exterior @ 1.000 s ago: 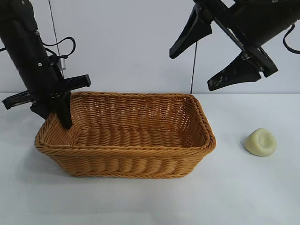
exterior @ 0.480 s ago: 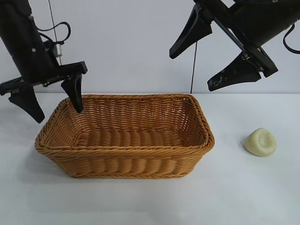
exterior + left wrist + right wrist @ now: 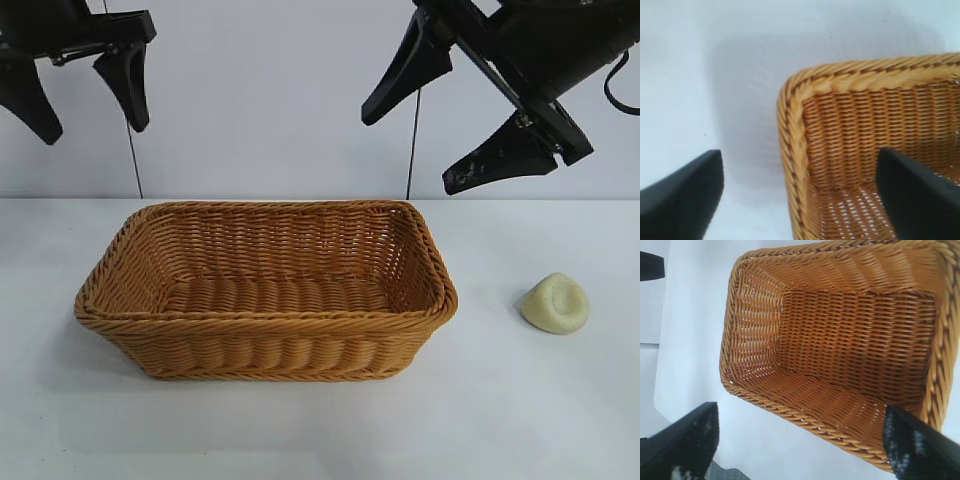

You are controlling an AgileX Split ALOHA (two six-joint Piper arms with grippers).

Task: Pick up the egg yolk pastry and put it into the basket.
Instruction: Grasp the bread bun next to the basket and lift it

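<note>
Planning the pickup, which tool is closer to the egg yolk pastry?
Right. The right tool hangs open above the basket's right end; the left tool is open beyond the basket.

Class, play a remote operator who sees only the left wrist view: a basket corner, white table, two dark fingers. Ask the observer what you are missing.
Operator: Where is the egg yolk pastry?
Observer: The egg yolk pastry lies on the table, outside the basket, off its right end.
Operator: Anything inside the basket?
Observer: No, the right wrist view shows its floor bare.
Operator: Where is the right gripper?
Observer: The right gripper hangs open above the basket's right end.
</note>
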